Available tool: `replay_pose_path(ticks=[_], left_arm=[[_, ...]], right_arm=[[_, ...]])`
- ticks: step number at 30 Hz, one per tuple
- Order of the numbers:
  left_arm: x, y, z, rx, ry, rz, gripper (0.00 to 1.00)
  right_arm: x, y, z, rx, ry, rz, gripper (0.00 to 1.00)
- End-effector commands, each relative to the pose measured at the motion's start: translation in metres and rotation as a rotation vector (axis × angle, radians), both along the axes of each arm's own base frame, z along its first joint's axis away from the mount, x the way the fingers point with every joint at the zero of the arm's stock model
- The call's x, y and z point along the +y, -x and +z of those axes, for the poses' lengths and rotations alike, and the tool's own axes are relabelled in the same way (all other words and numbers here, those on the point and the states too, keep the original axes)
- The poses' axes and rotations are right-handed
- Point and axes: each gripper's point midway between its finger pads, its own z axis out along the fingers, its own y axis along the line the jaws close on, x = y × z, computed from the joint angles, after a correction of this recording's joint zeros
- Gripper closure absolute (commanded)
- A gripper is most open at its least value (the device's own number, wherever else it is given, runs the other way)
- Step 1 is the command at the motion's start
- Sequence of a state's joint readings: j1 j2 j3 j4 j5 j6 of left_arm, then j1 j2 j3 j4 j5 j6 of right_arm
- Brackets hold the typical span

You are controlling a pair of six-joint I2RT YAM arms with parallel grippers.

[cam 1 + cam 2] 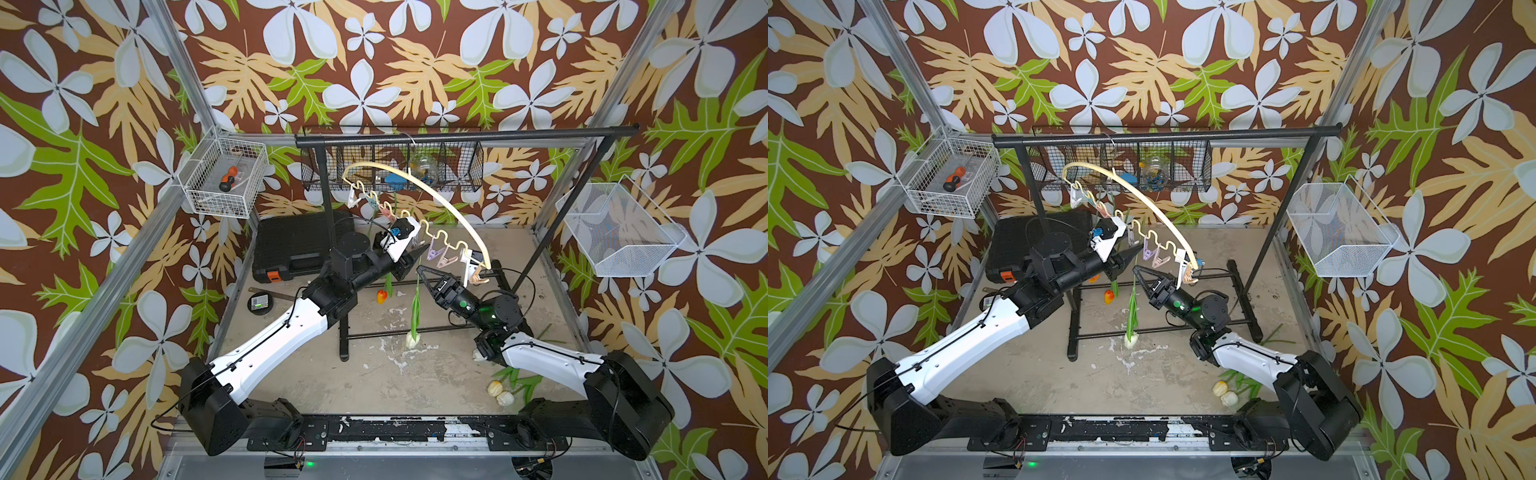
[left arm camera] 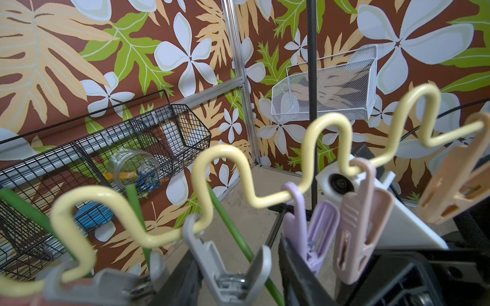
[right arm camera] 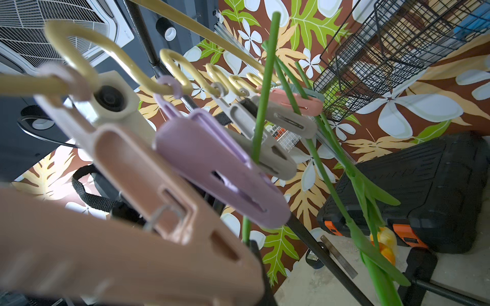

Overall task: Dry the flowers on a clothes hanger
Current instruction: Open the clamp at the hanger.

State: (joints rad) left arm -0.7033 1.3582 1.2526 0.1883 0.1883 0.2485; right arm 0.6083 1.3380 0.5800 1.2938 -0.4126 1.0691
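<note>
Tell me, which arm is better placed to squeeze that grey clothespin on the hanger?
Left. The left gripper straddles the grey clothespin, jaws apart on either side. The right gripper is shut at the stem of the white tulip, apparently holding it, so it looks busy.

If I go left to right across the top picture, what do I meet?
White wire basket → black tool case → orange tulip → hanging white tulip → tulips lying flat → white mesh basket.
</note>
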Motion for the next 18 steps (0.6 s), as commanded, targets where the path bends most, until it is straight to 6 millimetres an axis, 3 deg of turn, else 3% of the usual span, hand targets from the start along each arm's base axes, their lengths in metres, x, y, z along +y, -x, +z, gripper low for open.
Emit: replay_pose_path(ticks=[1,13,18], left_arm=[[-0.001,0.0,0.004,-0.015,-0.007,-0.003,0.56],[-0.006,0.002,0.006,-0.003,0.002,-0.035,0.74],[-0.009,0.003,0.014,0.015,0.053,-0.054,0.76]], right_arm=[[-0.001,0.002,0.008,-0.028,-0.01,0.001,1.0],[-0.006,0.001,0.006,-0.023,-0.011,-0.005,1.0],[-0.008,-0.001,0.002,-0.002,-0.017,-0.015,1.0]])
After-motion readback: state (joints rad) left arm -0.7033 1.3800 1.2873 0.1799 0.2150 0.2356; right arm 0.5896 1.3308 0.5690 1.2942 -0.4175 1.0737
